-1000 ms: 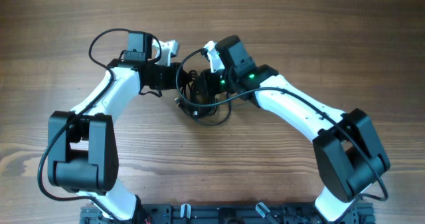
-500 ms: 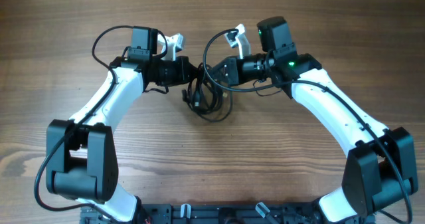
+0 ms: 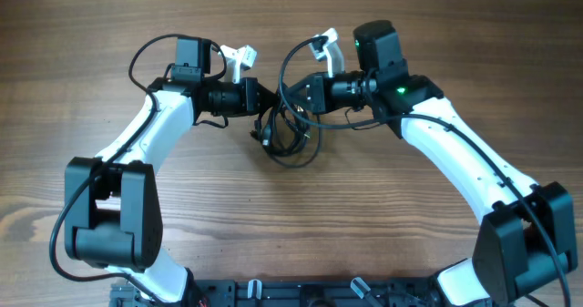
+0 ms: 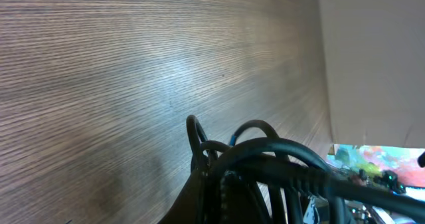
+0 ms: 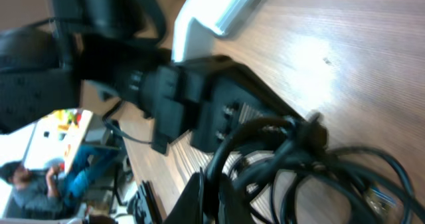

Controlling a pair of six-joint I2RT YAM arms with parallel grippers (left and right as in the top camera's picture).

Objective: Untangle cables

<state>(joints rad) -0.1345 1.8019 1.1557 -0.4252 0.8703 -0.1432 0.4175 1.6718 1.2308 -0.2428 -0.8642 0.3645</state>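
Task barely begun: the cables (image 3: 284, 134) are one bunched knot held up above the wooden table (image 3: 428, 34), btw. both arms. Left gripper (image 3: 265, 101) and right gripper (image 3: 293, 98) each pinch strands at the knot's top, jaws narrow. No cord lies separate yet; approx. all the untangling is left.

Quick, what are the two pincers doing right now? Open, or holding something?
Left pincer: looks closed, holding the cables.
Right pincer: looks closed on the cables too.
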